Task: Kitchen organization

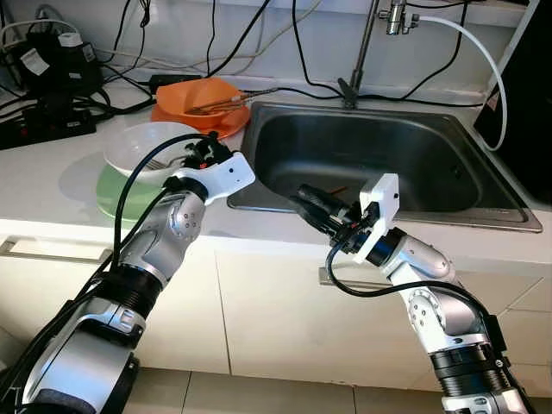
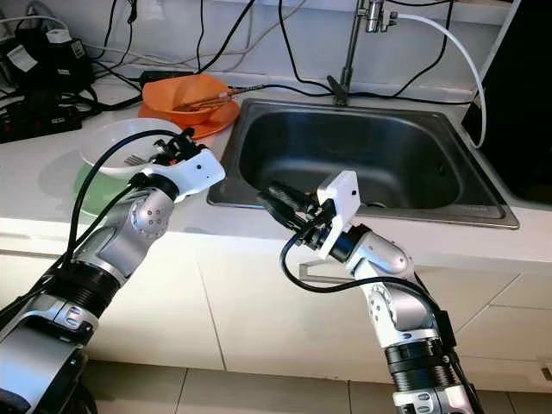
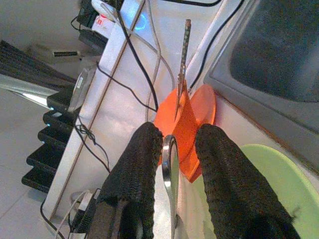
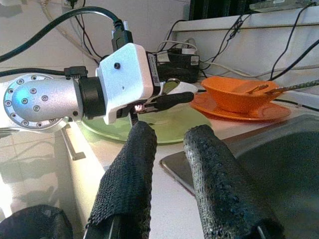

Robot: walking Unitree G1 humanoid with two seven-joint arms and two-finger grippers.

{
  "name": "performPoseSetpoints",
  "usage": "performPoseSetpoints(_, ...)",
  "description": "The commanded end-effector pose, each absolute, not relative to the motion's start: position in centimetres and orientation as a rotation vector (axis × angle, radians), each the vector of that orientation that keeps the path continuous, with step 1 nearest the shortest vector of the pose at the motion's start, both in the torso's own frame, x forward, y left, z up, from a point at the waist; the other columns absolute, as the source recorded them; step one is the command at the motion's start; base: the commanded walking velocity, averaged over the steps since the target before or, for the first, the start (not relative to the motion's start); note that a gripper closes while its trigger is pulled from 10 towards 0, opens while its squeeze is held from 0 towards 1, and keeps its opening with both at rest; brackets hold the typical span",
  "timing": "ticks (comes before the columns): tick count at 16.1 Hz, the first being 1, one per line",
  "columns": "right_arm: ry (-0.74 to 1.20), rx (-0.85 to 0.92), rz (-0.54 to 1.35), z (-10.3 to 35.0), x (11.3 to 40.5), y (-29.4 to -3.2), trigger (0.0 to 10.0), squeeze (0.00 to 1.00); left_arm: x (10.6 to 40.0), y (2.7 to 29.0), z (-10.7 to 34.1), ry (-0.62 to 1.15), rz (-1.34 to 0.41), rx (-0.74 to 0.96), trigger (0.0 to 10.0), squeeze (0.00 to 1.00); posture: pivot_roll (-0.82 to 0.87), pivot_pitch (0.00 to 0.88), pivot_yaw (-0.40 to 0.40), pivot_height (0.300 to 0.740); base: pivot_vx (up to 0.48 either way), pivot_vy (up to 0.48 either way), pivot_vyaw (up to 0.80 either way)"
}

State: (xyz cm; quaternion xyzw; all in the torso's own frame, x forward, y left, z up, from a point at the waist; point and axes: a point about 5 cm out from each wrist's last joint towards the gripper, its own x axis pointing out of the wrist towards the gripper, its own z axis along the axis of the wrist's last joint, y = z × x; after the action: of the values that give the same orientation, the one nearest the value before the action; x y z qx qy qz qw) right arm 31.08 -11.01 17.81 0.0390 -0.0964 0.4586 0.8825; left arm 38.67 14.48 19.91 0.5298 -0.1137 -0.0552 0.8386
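Open around a metal utensil, your left pincer (image 1: 201, 153) sits over the white bowl (image 1: 138, 148) at about 9 o'clock from the sink (image 1: 448, 203). In the left wrist view its fingers (image 3: 134, 169) are open on either side of a thin shiny handle, the spoon or fork handle (image 3: 169, 164); which of the two it is cannot be told from this angle. The white bowl rests on a green plate (image 1: 108, 197) on the tabletop (image 1: 43, 194), and a fork (image 2: 131, 160) seems to lie inside the bowl.

At about 12 o'clock from that stack you have an orange bowl (image 1: 200, 95) on an orange plate (image 1: 226, 122), with chopsticks or similar sticks (image 1: 220, 105) lying across the bowl and pointing toward the sink.

Your right pincer (image 1: 312, 207) hovers at the front rim of the sink, near 6 o'clock of the basin, aimed toward the left arm. Its fingers (image 4: 129, 174) are spread with nothing between them.

Further out, power strips and cables (image 1: 47, 103) crowd the tabletop at 10 o'clock, and the tap (image 1: 366, 43) rises behind the sink at 12 o'clock.

As for progress, you look to be early or mid-way: the dishes are stacked in two piles but all remain on the tabletop, and the basin appears nearly bare apart from a small dark item near the right pincer that is hard to identify. What is probably left is to grip the utensil and move it where it belongs, then deal with both bowl-and-plate stacks.
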Motion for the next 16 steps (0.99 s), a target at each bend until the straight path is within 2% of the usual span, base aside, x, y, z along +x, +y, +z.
performPoseSetpoints(1,-0.223,0.081,0.96,18.4,30.8,-11.2,10.0,0.0,38.8,14.2,20.5,-0.267,-0.109,1.128,0.0,0.0,0.08,0.023,-0.016,0.74,0.0,0.0,0.0)
performPoseSetpoints(11,-0.22,0.093,0.964,18.2,31.0,-10.6,10.0,0.0,38.9,14.6,20.3,-0.258,-0.098,1.135,0.0,0.0,0.09,0.025,-0.017,0.74,0.0,0.0,0.0)
performPoseSetpoints(14,-0.223,0.095,0.963,18.2,31.0,-10.6,10.0,0.0,38.7,14.2,21.8,-0.35,-0.067,1.152,0.0,0.0,0.09,0.024,-0.018,0.74,0.0,0.0,0.0)
performPoseSetpoints(16,-0.224,0.098,0.96,18.2,31.0,-10.6,10.0,0.0,38.0,13.3,23.8,-0.471,-0.046,1.222,0.0,0.0,0.09,0.024,-0.019,0.74,0.0,0.0,0.0)
